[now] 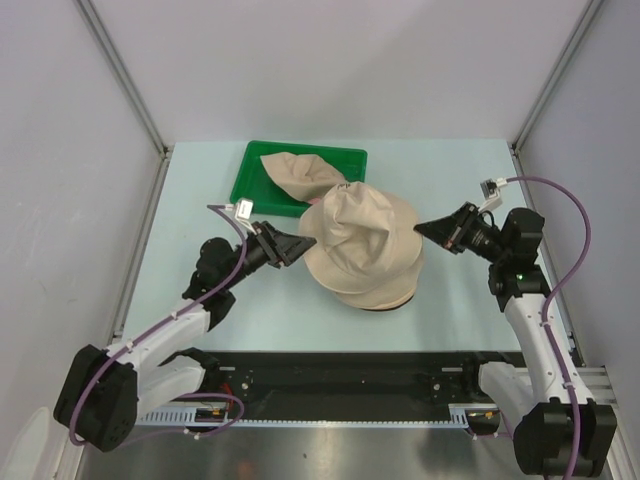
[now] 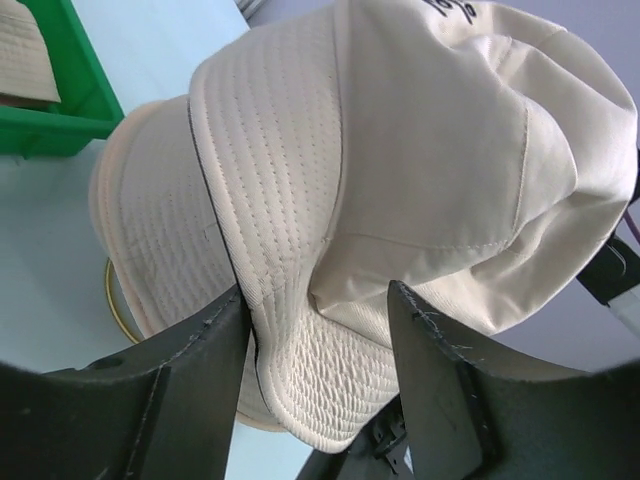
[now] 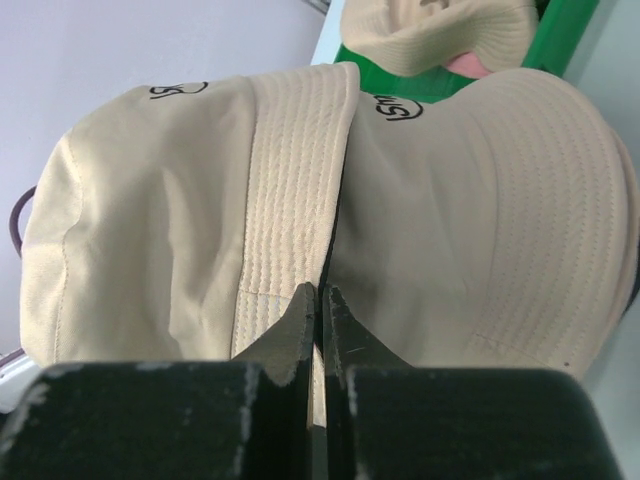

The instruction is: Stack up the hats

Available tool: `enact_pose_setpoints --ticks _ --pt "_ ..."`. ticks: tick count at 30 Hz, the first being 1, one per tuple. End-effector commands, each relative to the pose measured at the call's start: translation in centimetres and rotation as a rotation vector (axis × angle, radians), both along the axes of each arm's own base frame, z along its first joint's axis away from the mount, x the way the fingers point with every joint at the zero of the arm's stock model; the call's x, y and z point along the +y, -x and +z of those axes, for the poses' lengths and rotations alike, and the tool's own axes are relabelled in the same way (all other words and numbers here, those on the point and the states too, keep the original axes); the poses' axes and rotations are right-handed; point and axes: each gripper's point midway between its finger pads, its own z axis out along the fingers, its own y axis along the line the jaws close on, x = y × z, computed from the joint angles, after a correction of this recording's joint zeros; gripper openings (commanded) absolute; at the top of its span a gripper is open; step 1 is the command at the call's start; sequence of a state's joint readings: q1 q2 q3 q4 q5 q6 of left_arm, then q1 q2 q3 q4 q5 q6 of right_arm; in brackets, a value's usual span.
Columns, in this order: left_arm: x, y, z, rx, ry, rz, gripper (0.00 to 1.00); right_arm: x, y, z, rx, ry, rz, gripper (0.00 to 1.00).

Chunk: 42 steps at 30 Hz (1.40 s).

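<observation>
The pile of beige hats [image 1: 362,250] sits mid-worktop [image 1: 450,310], with a spare hat [image 1: 292,176] lying in the green tray [image 1: 350,156] behind it. The left tool [image 1: 303,246] has its fingers apart around the top brim. The right tool [image 1: 420,228] is pressed together, its tips at the opposite brim.

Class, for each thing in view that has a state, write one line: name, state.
top hat, crumpled, on the lower hat
lower hat, mostly covered
third hat, folded, in the green tray
left tool, open, astride a hat brim
right tool, shut, at a hat brim
</observation>
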<state>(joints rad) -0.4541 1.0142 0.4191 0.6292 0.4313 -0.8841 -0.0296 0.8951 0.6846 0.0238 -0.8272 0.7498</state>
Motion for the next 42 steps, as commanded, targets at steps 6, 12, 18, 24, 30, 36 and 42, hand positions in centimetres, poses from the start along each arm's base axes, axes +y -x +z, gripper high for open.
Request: enact_pose_setpoints --ticks 6,12,18,24,30,36,42 --pt "-1.1 -2.1 4.0 -0.077 0.103 -0.017 0.44 -1.8 0.0 -2.5 0.076 0.091 -0.09 0.0" --pt "-2.2 -3.2 2.9 -0.035 0.117 -0.046 0.06 -4.3 -0.4 -6.4 0.23 0.223 -0.225 0.0" --pt "-3.3 -3.5 0.9 0.034 0.062 -0.089 0.0 -6.5 0.1 -10.1 0.389 0.388 -0.306 0.0" --pt "-3.3 -3.5 -4.4 0.186 -0.084 -0.056 0.0 -6.6 0.9 -12.2 0.482 0.512 -0.327 0.0" --pt "-2.3 -3.7 -9.0 0.315 -0.21 0.005 0.0 -5.3 0.3 -11.5 0.456 0.578 -0.309 0.0" --pt "-0.5 -4.4 -13.2 0.451 -0.383 0.1 0.0 -4.7 -0.1 -11.1 0.443 0.597 -0.304 0.0" --pt "-0.4 -4.8 -13.8 0.45 -0.48 0.099 0.0 -3.6 0.1 -9.3 0.378 0.584 -0.259 0.02"
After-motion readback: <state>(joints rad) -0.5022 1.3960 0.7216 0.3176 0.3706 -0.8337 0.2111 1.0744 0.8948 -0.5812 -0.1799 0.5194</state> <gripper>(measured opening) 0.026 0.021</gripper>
